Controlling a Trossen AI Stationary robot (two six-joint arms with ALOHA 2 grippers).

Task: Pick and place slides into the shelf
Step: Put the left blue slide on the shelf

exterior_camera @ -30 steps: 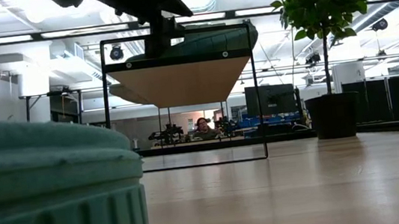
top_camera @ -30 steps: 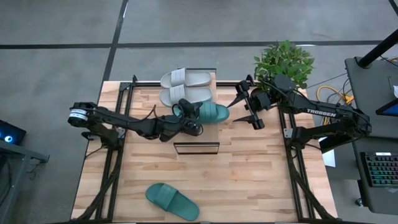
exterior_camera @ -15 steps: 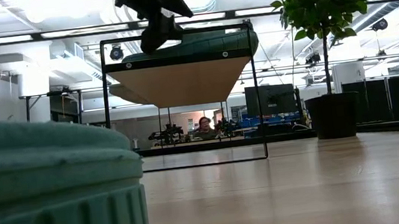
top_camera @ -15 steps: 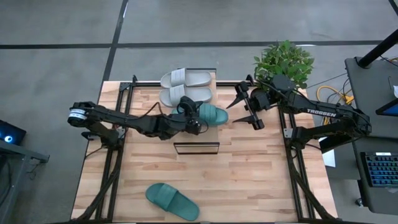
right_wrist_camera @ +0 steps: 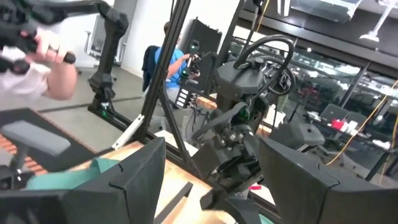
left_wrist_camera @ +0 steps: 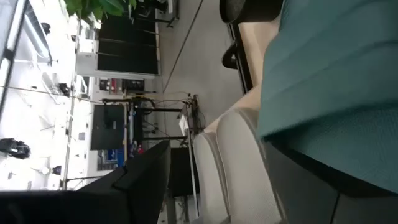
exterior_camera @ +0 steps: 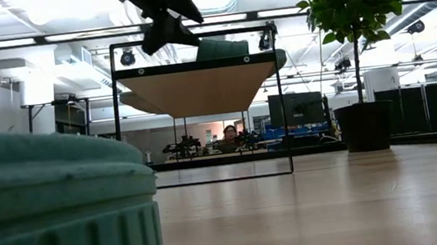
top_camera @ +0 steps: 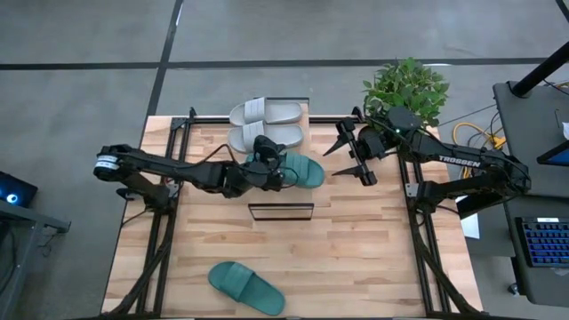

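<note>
The shelf runs from the far edge toward the table's middle, and its plank top shows from below in the low view. Two pale slides lie side by side on its far end. A teal slide lies flat on the plank just nearer than them. My left gripper hovers open above that slide's left end, apart from it. A second teal slide rests on the table near the front edge. My right gripper waits open at the far right.
A potted plant stands at the table's far right corner, behind the right arm. A person's hand shows in the room beyond the table. Bare tabletop lies between the shelf's near end and the front edge.
My left gripper has let go of the teal slide, opened and tipped its fingers upward. The slide, which was tilted in the hold, has dropped flat onto the shelf top beside the pale slides.
</note>
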